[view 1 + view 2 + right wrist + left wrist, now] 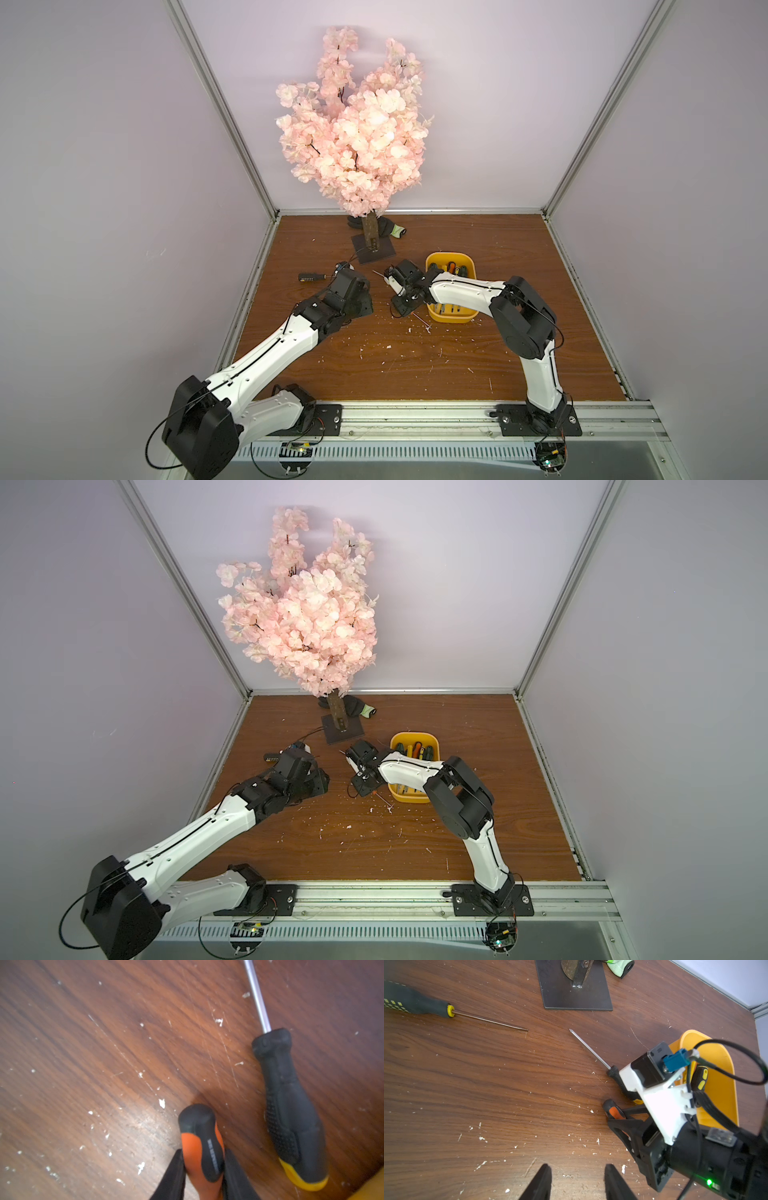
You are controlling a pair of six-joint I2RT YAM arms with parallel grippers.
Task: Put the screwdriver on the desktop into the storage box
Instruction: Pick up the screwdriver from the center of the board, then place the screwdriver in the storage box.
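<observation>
Desktop (488, 1084) open under parted left gripper (577, 1165) | right gripper (203, 1151) clamps orange screwdriver (197, 1122) near storage box (724, 1084)

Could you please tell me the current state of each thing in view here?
left hand: open, empty.
right hand: shut on the orange screwdriver.
orange screwdriver: gripped at its handle.
black-and-yellow screwdriver: lying flat on the desktop, free.
dotted-grip screwdriver: lying flat, free.
storage box: upright, holding several screwdrivers.
blossom tree: upright.

desktop (415, 365) | bears storage box (453, 318) | just beside box: black-handled screwdriver (291, 1109), orange-handled screwdriver (199, 1147) | farther from box: base plate (380, 251)
</observation>
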